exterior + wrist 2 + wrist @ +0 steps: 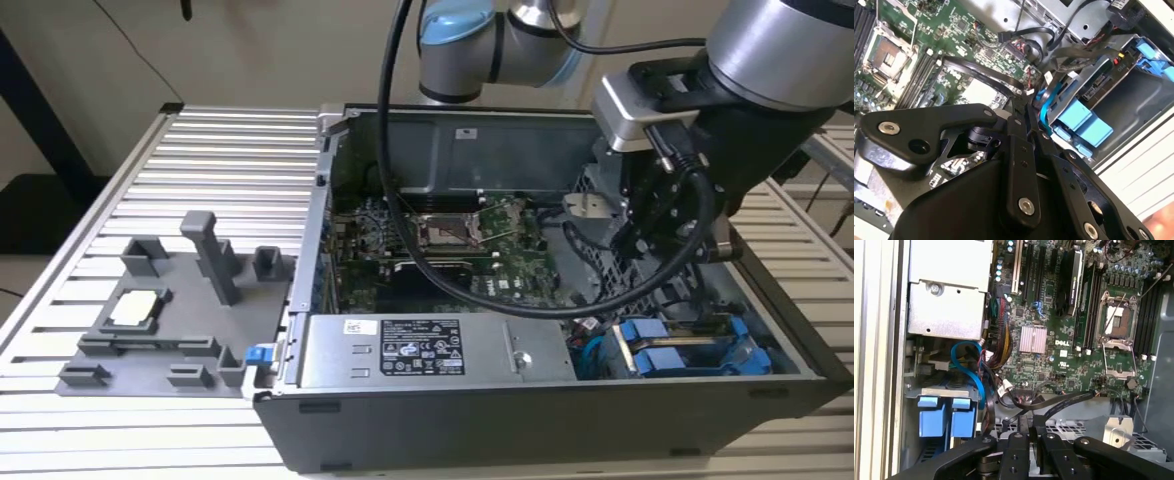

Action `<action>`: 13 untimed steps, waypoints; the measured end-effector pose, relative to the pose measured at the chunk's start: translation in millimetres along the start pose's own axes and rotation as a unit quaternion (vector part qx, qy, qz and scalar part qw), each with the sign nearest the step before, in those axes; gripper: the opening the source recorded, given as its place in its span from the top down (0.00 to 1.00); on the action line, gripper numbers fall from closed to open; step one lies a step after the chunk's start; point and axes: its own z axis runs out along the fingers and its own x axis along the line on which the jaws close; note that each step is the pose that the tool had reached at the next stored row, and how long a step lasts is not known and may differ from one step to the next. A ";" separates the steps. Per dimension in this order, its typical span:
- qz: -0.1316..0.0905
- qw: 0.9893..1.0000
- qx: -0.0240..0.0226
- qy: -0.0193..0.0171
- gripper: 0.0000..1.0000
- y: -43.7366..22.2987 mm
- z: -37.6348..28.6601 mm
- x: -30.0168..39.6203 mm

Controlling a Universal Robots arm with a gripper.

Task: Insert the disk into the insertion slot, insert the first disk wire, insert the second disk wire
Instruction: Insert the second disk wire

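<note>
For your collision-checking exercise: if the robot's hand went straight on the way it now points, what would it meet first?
Probably the black cable lying across the perforated drive cage just ahead of the hand; the case floor lies beyond. Depth is unclear.

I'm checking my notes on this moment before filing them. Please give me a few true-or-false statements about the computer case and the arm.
1. The computer case lies open on a slatted table. True.
2. Blue drive carriers sit in a corner of the case. True.
3. The end effector rests on the grey fixture tray. False: it hangs over the open case.
4. The processor socket holds a cooler. False: it is bare.
</note>
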 end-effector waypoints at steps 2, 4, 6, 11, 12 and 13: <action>0.000 1.000 -0.003 0.008 0.84 -1.6 -0.1 2.0; 0.000 1.000 -0.005 0.015 0.84 -3.2 -0.3 3.4; 0.000 1.000 -0.006 0.023 0.84 -4.4 0.1 4.5; 0.000 0.999 -0.008 0.045 0.84 -7.4 0.9 6.3; 0.000 0.999 -0.008 0.047 0.84 -7.6 1.6 7.0; 0.000 0.999 -0.008 0.048 0.84 -8.0 2.1 7.9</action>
